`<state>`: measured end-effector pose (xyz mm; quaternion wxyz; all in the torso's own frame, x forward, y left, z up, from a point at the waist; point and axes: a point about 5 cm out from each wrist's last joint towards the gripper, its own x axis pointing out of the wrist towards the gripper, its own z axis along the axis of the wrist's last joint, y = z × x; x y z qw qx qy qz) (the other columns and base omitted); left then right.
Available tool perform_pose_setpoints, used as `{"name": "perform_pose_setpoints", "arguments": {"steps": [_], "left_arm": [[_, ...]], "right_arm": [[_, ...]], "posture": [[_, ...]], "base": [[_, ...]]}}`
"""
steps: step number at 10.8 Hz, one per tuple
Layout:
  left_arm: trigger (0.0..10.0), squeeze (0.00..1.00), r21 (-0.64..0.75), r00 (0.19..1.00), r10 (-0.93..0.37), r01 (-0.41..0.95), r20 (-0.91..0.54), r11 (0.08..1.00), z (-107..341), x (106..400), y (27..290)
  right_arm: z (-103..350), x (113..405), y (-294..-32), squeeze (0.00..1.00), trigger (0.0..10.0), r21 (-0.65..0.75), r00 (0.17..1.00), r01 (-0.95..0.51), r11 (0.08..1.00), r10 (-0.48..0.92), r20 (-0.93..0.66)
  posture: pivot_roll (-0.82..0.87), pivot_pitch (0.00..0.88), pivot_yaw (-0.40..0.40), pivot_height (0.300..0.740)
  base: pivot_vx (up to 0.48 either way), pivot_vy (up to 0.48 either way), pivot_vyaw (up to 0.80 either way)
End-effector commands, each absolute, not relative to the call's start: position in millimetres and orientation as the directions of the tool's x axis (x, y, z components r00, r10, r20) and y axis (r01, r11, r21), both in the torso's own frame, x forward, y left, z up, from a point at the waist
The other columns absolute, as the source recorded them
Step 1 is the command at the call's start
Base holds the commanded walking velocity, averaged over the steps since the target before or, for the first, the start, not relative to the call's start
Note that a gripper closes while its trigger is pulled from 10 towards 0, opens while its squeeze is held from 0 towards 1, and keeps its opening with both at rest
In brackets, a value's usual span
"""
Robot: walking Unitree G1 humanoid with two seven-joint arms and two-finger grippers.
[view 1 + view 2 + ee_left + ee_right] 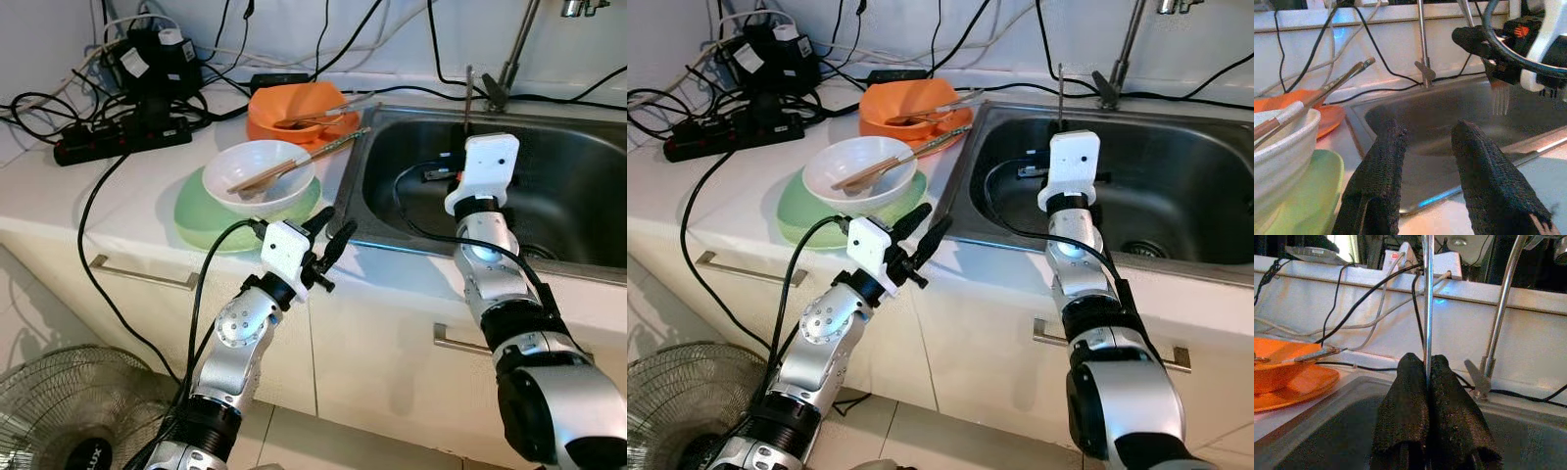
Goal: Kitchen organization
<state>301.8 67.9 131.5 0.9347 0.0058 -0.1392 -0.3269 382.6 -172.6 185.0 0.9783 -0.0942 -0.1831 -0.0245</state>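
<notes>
The right gripper [1427, 377] hung over the steel sink [578, 176], its two black fingers pressed together on the thin metal handle of a fork [1500, 95], which stood upright with its tines pointing down into the basin. The left gripper [331, 235] hovered at the near edge of the counter just left of the sink, fingers apart and holding nothing. Beside it sat a white bowl [257, 176] with chopsticks [269, 174] on a green plate [201, 217], and farther back an orange bowl [294, 103].
</notes>
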Motion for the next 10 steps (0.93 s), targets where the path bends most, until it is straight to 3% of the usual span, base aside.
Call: {"name": "perform_pose_setpoints", "arguments": {"steps": [1, 7, 8, 9, 10], "left_arm": [[10.0, 0.00, 0.087, 0.755, -0.614, 0.612, 0.232, 0.786, 127, 301, 72], [10.0, 0.00, 0.076, 0.726, -0.666, 0.664, 0.171, 0.744, 120, 295, 75], [10.0, 0.00, 0.077, 0.724, -0.669, 0.667, 0.168, 0.741, 120, 295, 75], [10.0, 0.00, 0.079, 0.724, -0.669, 0.667, 0.167, 0.741, 121, 296, 75], [10.0, 0.00, 0.080, 0.724, -0.669, 0.667, 0.167, 0.741, 122, 296, 76]], "right_arm": [[192, 385, -168, 0.00, 10.0, -0.195, 0.924, 0.066, 0.979, 0.013, 0.381], [168, 385, -162, 0.00, 10.0, -0.202, 0.961, 0.025, 0.979, 0.032, 0.273], [165, 385, -161, 0.03, 10.0, -0.201, 0.965, 0.017, 0.979, 0.036, 0.259], [161, 384, -161, 0.14, 10.0, -0.201, 0.969, 0.015, 0.980, 0.035, 0.244], [157, 383, -160, 0.15, 10.0, -0.201, 0.972, 0.010, 0.980, 0.037, 0.231]], "posture": [[0.07, 0.000, 0.065, 0.740], [0.10, 0.000, 0.057, 0.740], [0.10, 0.000, 0.058, 0.740], [0.10, 0.000, 0.058, 0.740], [0.10, 0.000, 0.058, 0.740]], "base": [[0.000, 0.000, 0.00], [0.000, 0.000, 0.00], [0.000, 0.000, 0.00], [0.000, 0.000, 0.00], [0.000, 0.000, 0.00]]}}
